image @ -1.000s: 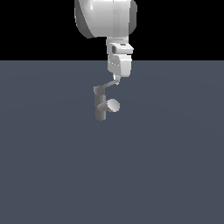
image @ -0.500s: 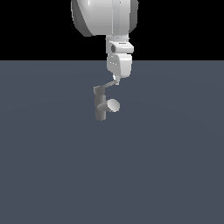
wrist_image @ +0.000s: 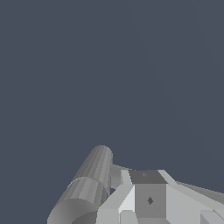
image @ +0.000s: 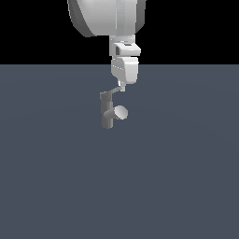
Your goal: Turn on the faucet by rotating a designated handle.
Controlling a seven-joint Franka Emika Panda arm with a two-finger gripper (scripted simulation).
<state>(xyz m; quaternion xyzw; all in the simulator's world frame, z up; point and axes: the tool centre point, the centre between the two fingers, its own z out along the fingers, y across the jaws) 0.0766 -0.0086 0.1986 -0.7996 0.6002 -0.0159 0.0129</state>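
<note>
The faucet is a small grey upright cylinder on the floor, and its thick side spout ends in a pale round face. The thin light-grey handle rises from its top cap toward the exterior view's right. My gripper hangs straight down from the white hand, with its tips at the handle's outer end. The fingers look closed together and seem to touch the lever, not clasp it. In the wrist view the faucet lies close beside my fingers, with the handle bar running past them.
A flat blue-grey floor stretches all around the faucet. Nothing else stands on it. The large white arm link hangs above the faucet.
The upper arm has shifted slightly toward the exterior view's left. The gripper has moved slightly left with the handle's end, and the handle has begun to turn, looking shorter and steeper.
</note>
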